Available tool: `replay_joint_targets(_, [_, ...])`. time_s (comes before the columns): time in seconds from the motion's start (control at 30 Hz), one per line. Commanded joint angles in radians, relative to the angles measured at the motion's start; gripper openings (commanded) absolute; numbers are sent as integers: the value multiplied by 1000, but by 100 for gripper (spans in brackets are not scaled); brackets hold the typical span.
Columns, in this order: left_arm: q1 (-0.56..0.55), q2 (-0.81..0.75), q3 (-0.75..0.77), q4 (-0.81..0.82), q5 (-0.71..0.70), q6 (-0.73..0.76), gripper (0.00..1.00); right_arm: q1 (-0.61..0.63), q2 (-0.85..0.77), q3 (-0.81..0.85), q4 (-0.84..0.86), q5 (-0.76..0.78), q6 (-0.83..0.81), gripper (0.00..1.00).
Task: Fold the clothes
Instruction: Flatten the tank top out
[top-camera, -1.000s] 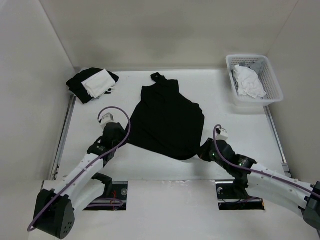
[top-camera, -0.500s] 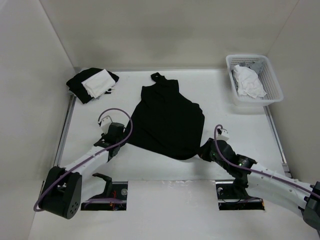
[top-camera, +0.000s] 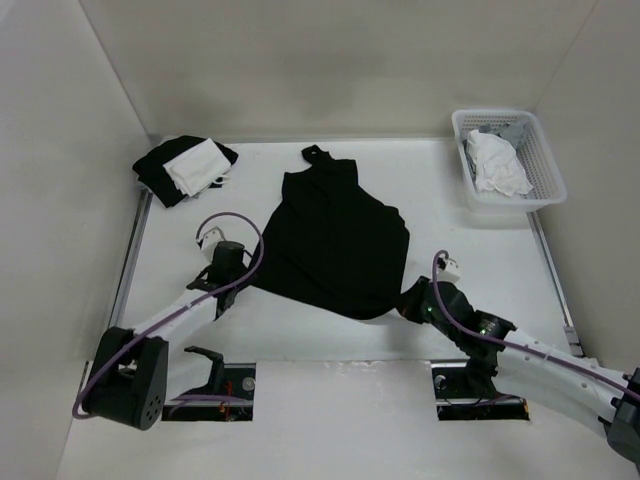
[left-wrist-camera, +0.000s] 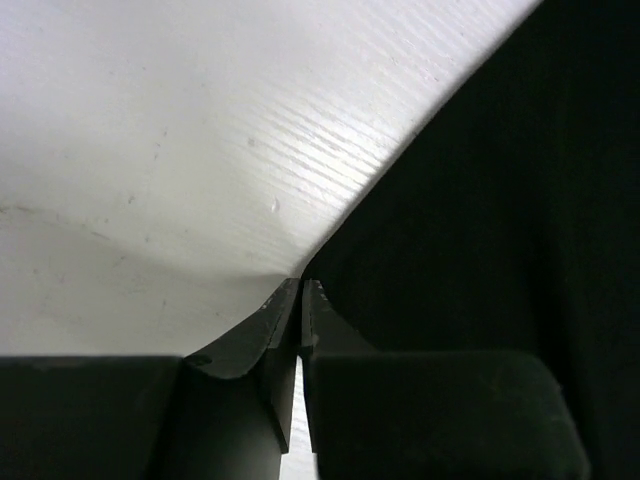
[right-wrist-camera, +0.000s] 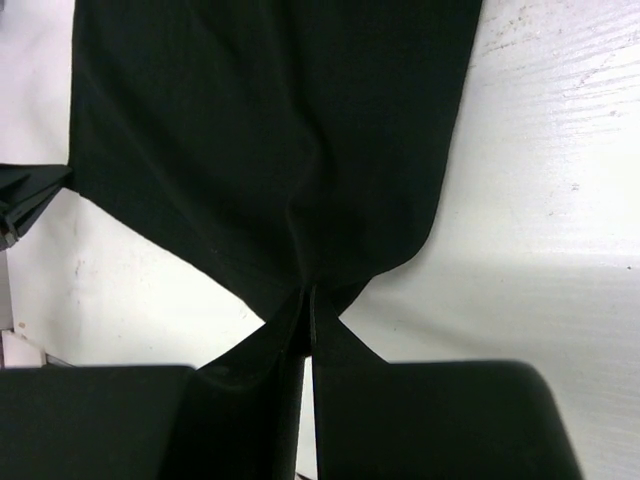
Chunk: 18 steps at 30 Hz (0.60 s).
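**Left gripper closing at the hem corner**

Spread a moment ago, the left gripper is now pressing its jaws together at the near-left hem corner of the black top; I cannot tell whether any cloth is caught. The right gripper is still pinching the near-right hem, puckering it. The top is lying spread mid-table, with its narrow neck pointing away.

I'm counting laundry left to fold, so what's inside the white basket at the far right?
Crumpled white garments lie in the white basket, with something grey behind them. Anything underneath is covered.
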Motion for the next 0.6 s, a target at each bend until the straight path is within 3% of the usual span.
replay_joint_targets(0.0, [2,-157,10,-40,54,-14,2,-6,6,11,25,1,9,9])
replay_joint_targets(0.13, [9,-409,65,-190,3,-45,2,80,87,69,-76,-94,54,14])
replay_joint_targets(0.23, [37,-523,83,-270,-12,-51,2,190,75,101,-197,-26,124,27])
replay_joint_targets(0.33, [55,-560,67,-296,20,-54,2,275,46,135,-329,111,202,51])
replay_joint_targets(0.57, [95,-580,-5,-290,92,-53,2,290,160,146,-227,80,215,61])
